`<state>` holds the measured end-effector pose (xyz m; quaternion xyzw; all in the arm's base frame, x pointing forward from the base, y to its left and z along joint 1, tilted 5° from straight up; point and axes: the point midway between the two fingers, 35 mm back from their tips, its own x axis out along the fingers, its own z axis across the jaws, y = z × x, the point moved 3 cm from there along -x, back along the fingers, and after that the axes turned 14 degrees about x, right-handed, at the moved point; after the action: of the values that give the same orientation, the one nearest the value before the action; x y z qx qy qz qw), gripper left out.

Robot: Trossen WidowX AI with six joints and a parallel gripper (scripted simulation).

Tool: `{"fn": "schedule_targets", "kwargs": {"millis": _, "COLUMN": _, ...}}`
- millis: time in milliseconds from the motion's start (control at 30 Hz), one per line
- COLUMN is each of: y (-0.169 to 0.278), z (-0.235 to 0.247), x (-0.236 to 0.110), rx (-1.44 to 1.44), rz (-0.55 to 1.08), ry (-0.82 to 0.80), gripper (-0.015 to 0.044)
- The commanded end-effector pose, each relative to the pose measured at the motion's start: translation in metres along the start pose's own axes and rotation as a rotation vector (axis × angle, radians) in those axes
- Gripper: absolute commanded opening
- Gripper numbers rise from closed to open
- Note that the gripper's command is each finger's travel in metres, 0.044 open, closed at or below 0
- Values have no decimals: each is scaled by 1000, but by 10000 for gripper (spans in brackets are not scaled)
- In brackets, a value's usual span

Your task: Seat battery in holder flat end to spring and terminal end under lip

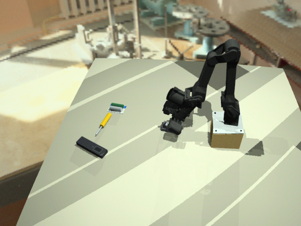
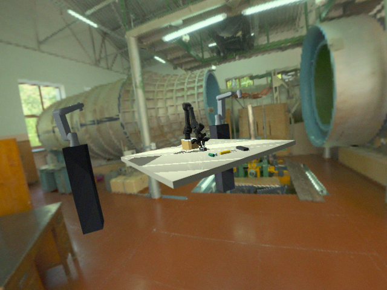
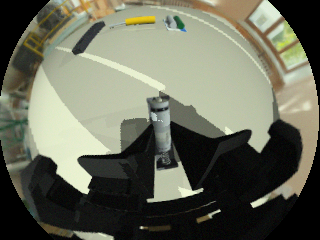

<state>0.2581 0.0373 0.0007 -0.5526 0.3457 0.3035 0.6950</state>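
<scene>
From the top, the gripper [image 1: 167, 125] sits mid-frame, low over the table [image 1: 146, 182], right at the holder [image 1: 116, 108].

From outside, the holder [image 2: 212, 154] is tiny.

At the wrist, the narrow jaws pinch the battery [image 3: 159, 126]. It should travel level, then go in gently, flat end first.
</scene>
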Motion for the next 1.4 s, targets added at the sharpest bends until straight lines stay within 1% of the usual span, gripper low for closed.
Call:
{"fn": "schedule_targets", "kwargs": {"millis": 0, "y": 2, "z": -1, "x": -2, "rx": 5, "rz": -8, "ry": 1, "gripper": 62}}
{"fn": "schedule_targets", "kwargs": {"millis": 667, "y": 18, "z": -5, "x": -8, "rx": 4, "rz": -6, "ry": 0, "gripper": 62}}
{"fn": "schedule_targets", "kwargs": {"millis": 1367, "y": 10, "z": -3, "x": 0, "rx": 3, "rz": 81, "ry": 26, "gripper": 62}}
